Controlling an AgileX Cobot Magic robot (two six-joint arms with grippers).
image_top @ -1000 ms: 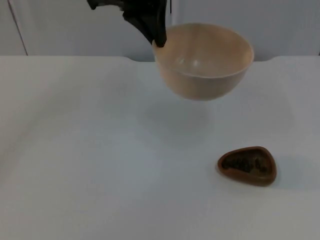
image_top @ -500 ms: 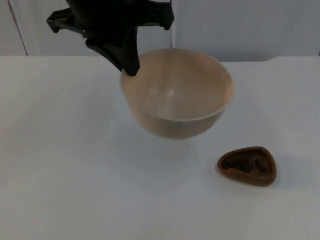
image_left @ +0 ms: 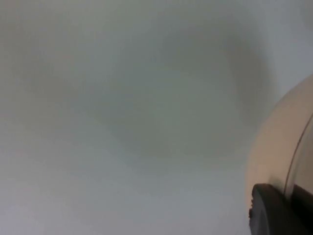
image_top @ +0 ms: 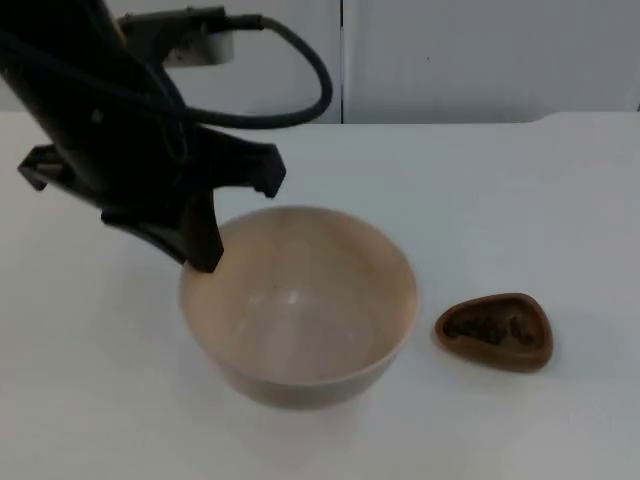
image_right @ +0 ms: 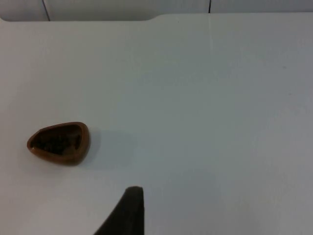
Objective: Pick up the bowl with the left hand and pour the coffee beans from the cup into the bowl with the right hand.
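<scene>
Bowl, empty, sits low over the tabletop, its rim clamped by the left end effector, just left of the cup of beans. Advice: keep it level and steady. Right end effector waits apart from the cup, its fingers open.

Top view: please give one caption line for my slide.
Left gripper holds the beige round bowl by its rim, beside the brown teardrop-shaped cup of coffee beans.

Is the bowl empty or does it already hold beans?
Empty: the top view shows a bare inside of the bowl, held at its rim by the left gripper. The beans still lie in the brown cup beside it.
</scene>
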